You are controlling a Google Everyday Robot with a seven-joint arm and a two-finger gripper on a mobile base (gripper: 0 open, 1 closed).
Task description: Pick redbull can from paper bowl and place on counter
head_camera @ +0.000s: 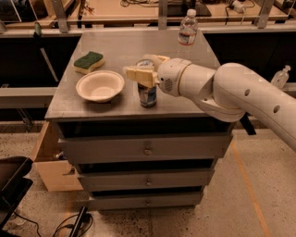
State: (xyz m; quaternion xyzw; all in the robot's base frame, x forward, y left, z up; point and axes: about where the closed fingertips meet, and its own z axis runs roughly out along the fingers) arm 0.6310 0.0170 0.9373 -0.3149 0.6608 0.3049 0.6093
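The redbull can (148, 96) stands upright on the grey counter (129, 48), just right of the paper bowl (100, 86). The bowl is empty. My gripper (141, 65) reaches in from the right at the can's top. One finger is in front of the can and one behind it, and they are opening from its upper part. The can's base rests on the counter top, near the front edge.
A green-and-yellow sponge (88, 62) lies behind the bowl on the left. A clear water bottle (188, 28) stands at the back right corner. A wooden workbench (138, 9) runs behind. A lower drawer (51, 159) hangs open at the left.
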